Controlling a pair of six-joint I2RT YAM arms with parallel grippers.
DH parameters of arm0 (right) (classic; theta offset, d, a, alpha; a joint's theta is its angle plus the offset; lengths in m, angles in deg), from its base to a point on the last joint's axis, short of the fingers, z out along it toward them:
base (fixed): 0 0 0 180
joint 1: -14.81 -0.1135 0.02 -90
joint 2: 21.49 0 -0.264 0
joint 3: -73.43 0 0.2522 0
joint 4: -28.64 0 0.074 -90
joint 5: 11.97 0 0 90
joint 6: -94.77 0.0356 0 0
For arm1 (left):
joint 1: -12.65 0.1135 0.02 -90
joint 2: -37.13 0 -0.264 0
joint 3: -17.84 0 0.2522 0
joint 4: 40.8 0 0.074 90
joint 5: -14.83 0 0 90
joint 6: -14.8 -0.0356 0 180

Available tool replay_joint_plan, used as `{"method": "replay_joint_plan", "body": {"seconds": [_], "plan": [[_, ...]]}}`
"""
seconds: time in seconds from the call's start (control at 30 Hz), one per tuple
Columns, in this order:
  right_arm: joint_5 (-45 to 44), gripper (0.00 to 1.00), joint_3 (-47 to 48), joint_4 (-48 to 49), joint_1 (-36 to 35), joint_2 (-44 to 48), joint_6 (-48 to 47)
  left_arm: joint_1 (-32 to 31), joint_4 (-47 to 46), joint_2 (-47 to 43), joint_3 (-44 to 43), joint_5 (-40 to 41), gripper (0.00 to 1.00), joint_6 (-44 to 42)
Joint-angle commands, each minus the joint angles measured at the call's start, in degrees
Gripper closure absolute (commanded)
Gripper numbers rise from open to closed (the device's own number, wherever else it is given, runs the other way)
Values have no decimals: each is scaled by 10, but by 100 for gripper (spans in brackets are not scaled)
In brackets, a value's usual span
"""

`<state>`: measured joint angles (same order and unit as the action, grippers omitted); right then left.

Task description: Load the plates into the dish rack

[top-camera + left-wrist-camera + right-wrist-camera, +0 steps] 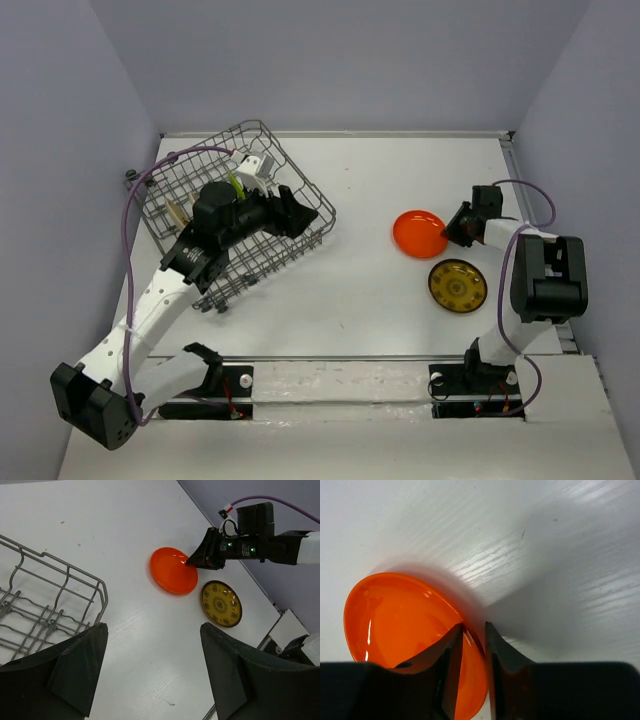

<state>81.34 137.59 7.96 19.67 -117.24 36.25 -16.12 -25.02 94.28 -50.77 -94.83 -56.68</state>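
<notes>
on the right side of the white surface, the orange plate lies with the right fingers closed on its right-hand rim. in the right wrist view one finger sits inside the plate's glossy bowl and the other just outside it, with the thin orange edge pinched in the narrow gap between them. whether that edge is lifted off the surface i cannot tell. just near and to the right of it, close but not touching, the yellow-brown patterned plate lies flat, face up, with nothing holding it. the left wrist view shows both plates side by side, the orange plate farther and the patterned one nearer the right edge. at the far left the grey wire dish rack sits turned at an angle. a lime green plate stands on edge among its tines, with a pale plate beside it, both partly hidden by the left arm. the left fingers hang above the rack's right corner, spread wide with nothing between them.
</notes>
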Motion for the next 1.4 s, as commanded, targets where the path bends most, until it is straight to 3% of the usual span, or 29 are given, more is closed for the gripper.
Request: {"method": "replay_joint_plan", "body": {"seconds": [0.0,0.03,0.1,0.33,0.6,0.83,1.2,1.3,1.37], "plan": [[9,77,6,-3,1,-30,12,1,-32,9,3,-36,15,8],[6,85,6,1,1,-27,15,0,-33,12,3,-44,15,10],[-1,93,7,8,1,-20,20,0,-36,21,4,-53,15,13],[-25,93,-15,40,1,100,29,2,-54,58,3,-105,16,35],[66,93,-14,58,-53,223,37,2,-76,124,-8,-123,18,89],[180,93,-29,135,-100,252,89,-7,-100,186,-18,-99,18,142],[307,93,-40,235,-165,216,135,-23,-170,300,-50,-71,21,210],[330,93,-42,242,-165,202,135,-24,-201,307,-44,-72,30,229],[346,93,-46,255,-171,194,140,-25,-212,310,-45,-61,47,232]]}}
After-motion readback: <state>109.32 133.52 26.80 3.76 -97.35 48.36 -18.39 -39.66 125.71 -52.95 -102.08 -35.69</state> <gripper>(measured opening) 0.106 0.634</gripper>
